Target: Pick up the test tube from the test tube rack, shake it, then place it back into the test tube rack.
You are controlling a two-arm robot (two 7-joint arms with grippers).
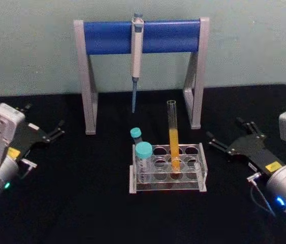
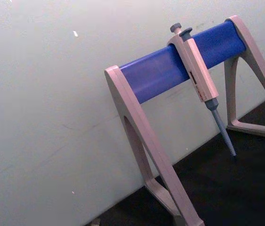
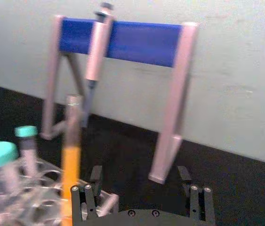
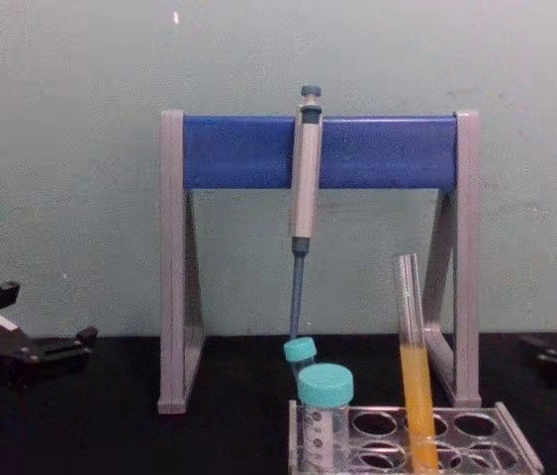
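Dead centre on the black desk [image 1: 82,203], the test tube [image 1: 173,140] stands upright in the test tube rack [image 1: 168,170], in a hole right of middle, orange-yellow liquid filling its lower half. Two teal-capped vials [image 1: 143,157] sit in the rack's left holes. Behind it, the grey stand with blue crossbar [image 1: 141,36] carries a hanging pipette [image 1: 136,51]. My left gripper [image 1: 56,130] rests well left of the rack, jaws released, grasping nothing. My right gripper [image 1: 231,136] sits to the right of the rack, jaws spread wide, pointing toward the tube, not touching it.
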